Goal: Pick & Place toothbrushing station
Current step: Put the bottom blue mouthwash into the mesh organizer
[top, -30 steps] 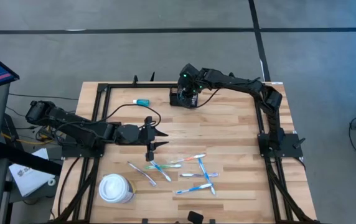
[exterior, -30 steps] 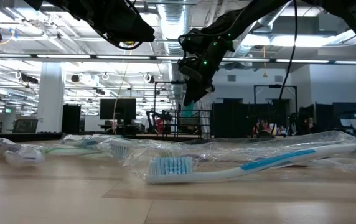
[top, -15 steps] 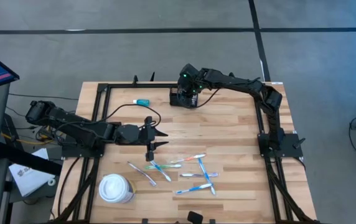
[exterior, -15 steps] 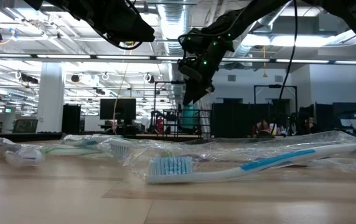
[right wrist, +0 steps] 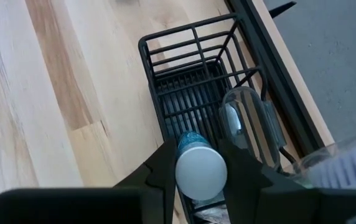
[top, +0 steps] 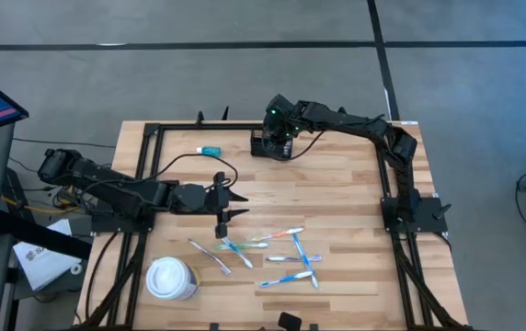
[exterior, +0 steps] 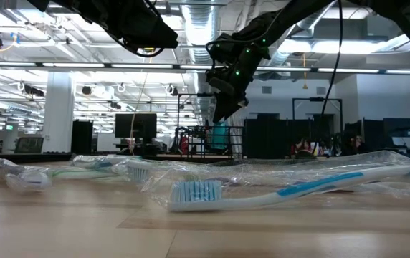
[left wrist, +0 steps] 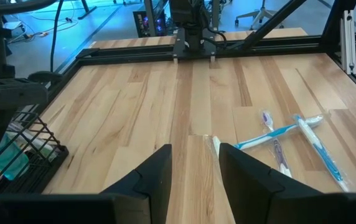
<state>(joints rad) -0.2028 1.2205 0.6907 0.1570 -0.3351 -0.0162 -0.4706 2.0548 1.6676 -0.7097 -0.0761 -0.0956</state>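
High view: a wooden table (top: 337, 193) with a black frame along its edges fills the middle of the picture, and everything else is placed against it. The right arm reaches from its base on the table's right edge across to the far edge. Its right gripper (right wrist: 201, 163) hangs directly over the toothbrushing station (top: 269, 145), a black wire-mesh box standing on the table close to the far edge, about midway along it. In the right wrist view the fingers are closed around a teal tube with a round white cap (right wrist: 201, 172), held upright over one of the box's compartments; a clear plastic item (right wrist: 249, 124) stands in the box just beside it.

The left arm stretches in from the table's left edge, and its left gripper (top: 229, 205) hovers over bare wood near the table's middle, fingers parted with nothing between them, as the left wrist view shows.

A white lidded paper cup (top: 170, 278) sits near the table's near-left corner. Several wrapped toothbrushes (top: 286, 257) lie scattered on the near half, some crossing each other, just right of the cup. A small teal item (top: 209, 150) lies on the far side of the table, left of the station and apart from it.
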